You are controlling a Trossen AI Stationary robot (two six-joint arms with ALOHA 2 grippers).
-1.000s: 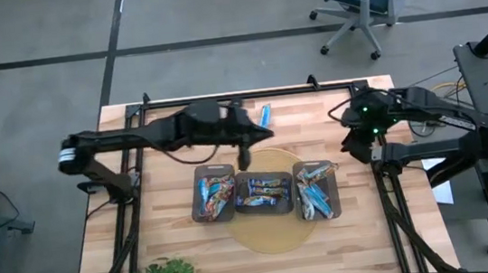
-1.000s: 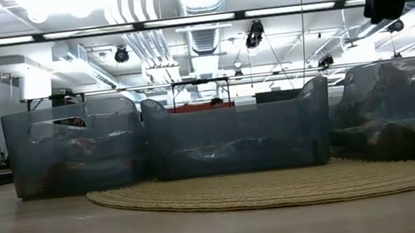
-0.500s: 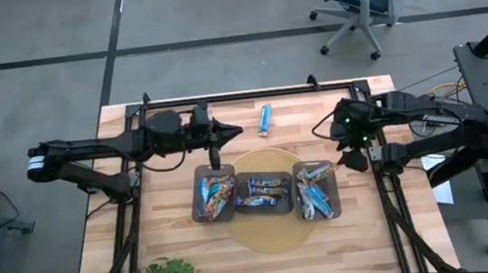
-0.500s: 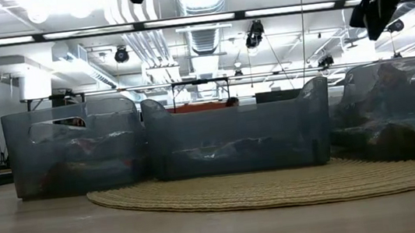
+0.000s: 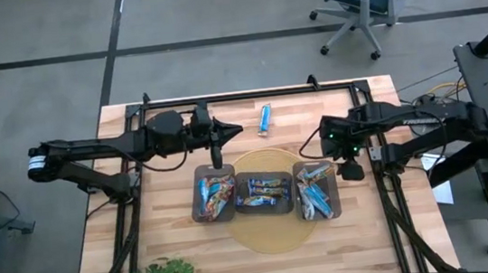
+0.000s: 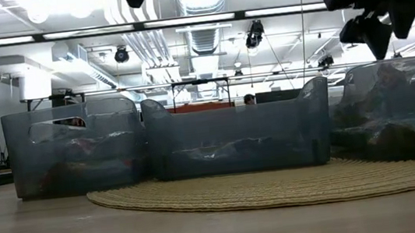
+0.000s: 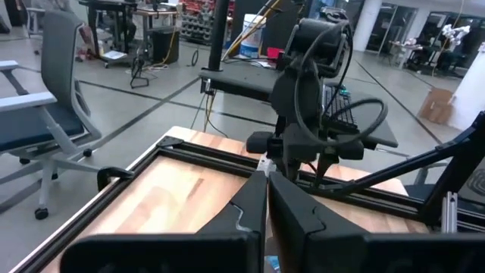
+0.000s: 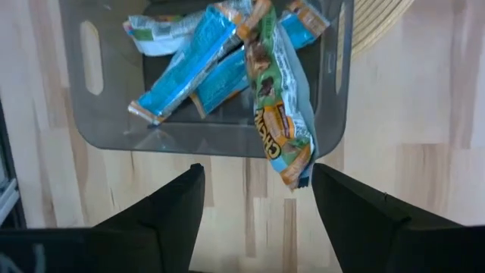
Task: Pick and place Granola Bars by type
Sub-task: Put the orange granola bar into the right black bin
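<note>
The table is pale planked wood with a matt grain. Three trays look like smoky translucent plastic, on a coarse woven mat. The granola bars wear glossy, crinkled foil wrappers.

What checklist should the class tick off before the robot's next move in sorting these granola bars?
1. Right pincer open: ok.
2. Right pincer empty: ok.
3. Right pincer near the right tray: ok.
4. Orange-green bar fully inside that tray: not ok, it hangs over the rim.
5. Left pincer shut, above the table behind the left tray: ok.
6. Lone blue bar in a tray: not ok, it lies on the table.
</note>
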